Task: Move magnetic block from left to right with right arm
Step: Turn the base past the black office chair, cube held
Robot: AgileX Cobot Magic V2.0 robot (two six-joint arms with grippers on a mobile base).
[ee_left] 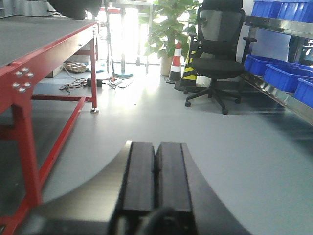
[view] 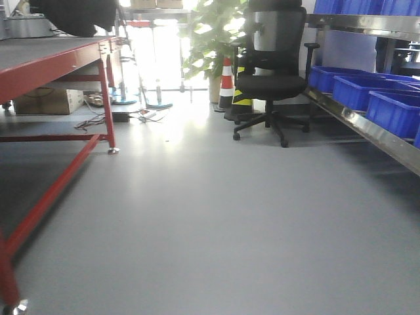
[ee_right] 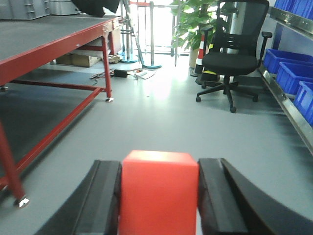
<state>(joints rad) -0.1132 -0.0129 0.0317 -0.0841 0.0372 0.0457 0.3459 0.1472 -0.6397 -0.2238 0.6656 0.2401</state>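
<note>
In the right wrist view the magnetic block (ee_right: 159, 193), a matte red cube, sits between the two dark fingers of my right gripper (ee_right: 159, 169), which is shut on it; both pads press against its side faces. The block is held up off the grey floor. My left gripper (ee_left: 156, 149) shows in the left wrist view with its two black pads pressed together and nothing between them. Neither gripper nor the block appears in the exterior front-facing view.
A red-framed table (view: 46, 56) stands at the left. A black office chair (view: 275, 72), a striped cone (view: 227, 82) and a plant (view: 213, 29) are ahead. Blue bins (view: 367, 92) line a metal shelf at the right. Grey floor (view: 216, 216) lies between.
</note>
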